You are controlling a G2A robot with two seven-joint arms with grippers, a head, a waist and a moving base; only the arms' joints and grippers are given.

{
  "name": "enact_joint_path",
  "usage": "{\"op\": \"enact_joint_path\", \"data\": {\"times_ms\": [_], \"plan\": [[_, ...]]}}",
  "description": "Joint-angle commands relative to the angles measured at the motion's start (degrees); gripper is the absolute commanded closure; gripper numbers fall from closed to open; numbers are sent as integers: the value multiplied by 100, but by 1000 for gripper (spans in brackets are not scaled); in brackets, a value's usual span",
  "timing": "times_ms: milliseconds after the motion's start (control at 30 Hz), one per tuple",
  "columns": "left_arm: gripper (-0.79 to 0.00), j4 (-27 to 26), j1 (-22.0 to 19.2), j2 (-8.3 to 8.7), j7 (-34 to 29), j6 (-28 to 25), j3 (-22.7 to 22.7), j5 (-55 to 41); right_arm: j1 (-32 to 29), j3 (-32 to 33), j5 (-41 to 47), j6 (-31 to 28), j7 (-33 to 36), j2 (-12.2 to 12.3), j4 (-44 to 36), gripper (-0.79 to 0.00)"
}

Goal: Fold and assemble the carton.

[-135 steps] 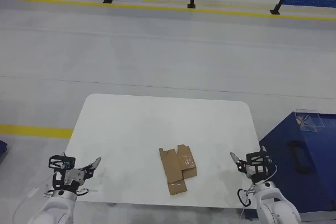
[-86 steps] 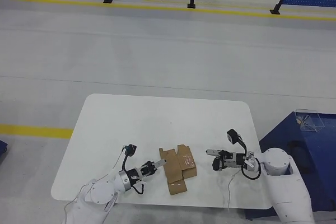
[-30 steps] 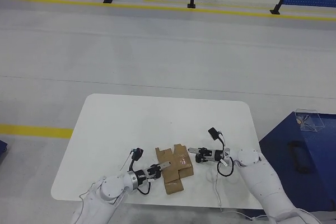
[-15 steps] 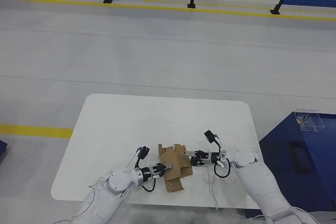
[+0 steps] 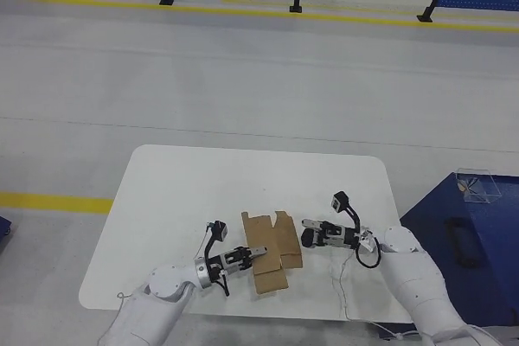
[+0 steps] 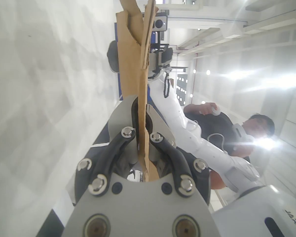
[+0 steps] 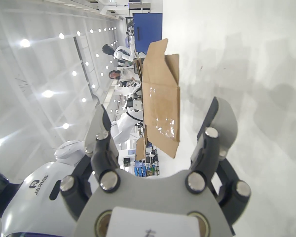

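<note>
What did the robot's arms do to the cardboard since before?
Both arms came in from the near edge of the table to the carton. The left gripper clamped one edge and raised it slightly; the right gripper is open at the opposite edge. The carton stayed roughly in place, still unassembled.

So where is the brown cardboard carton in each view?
Top view: brown cardboard carton on the white table, between left gripper and right gripper.
Left wrist view: carton edge-on, clamped in the left gripper.
Right wrist view: carton ahead of the open right gripper.
Shared landmark: the white table.
</note>
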Motion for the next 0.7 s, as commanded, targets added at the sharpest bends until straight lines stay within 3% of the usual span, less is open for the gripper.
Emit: {"op": "enact_joint_path", "data": {"times_ms": [0, 133, 200, 233, 267, 300, 367, 400, 433, 567, 667], "plan": [[0, -58, 40, 7, -157, 52, -36, -221, -95, -38, 238, 186, 186, -2, -163, -576], [0, -107, 75, 7, -381, 90, -52, -497, -209, -179, 273, 194, 194, -7, -302, -554], [0, -93, 71, 9, -448, 108, -62, -563, -230, -260, 391, 257, 257, -31, -315, -376], [0, -86, 66, 10, -467, 112, -65, -579, -235, -292, 445, 275, 275, -39, -320, -345], [0, -74, 63, 10, -469, 116, -65, -580, -241, -323, 514, 306, 305, -48, -335, -203], [0, -63, 61, 10, -461, 116, -60, -574, -259, -353, 633, 380, 380, -59, -372, 0], [0, -23, 57, 6, -469, 186, -46, -601, -281, -373, 837, 516, 516, -58, -439, 0], [-265, -3, 49, 6, -463, 190, -46, -603, -288, -372, 907, 566, 566, -51, -459, 0], [-785, 19, 50, 4, -445, 191, -49, -620, -297, -370, 984, 632, 632, -42, -494, 0], [-785, 124, 69, 38, -367, 68, -208, -682, -315, -286, 1171, 747, 747, 22, -596, 0], [-785, 208, 162, 141, -237, -162, -582, -659, -339, -150, 1350, 853, 853, 91, -761, 0]]}}
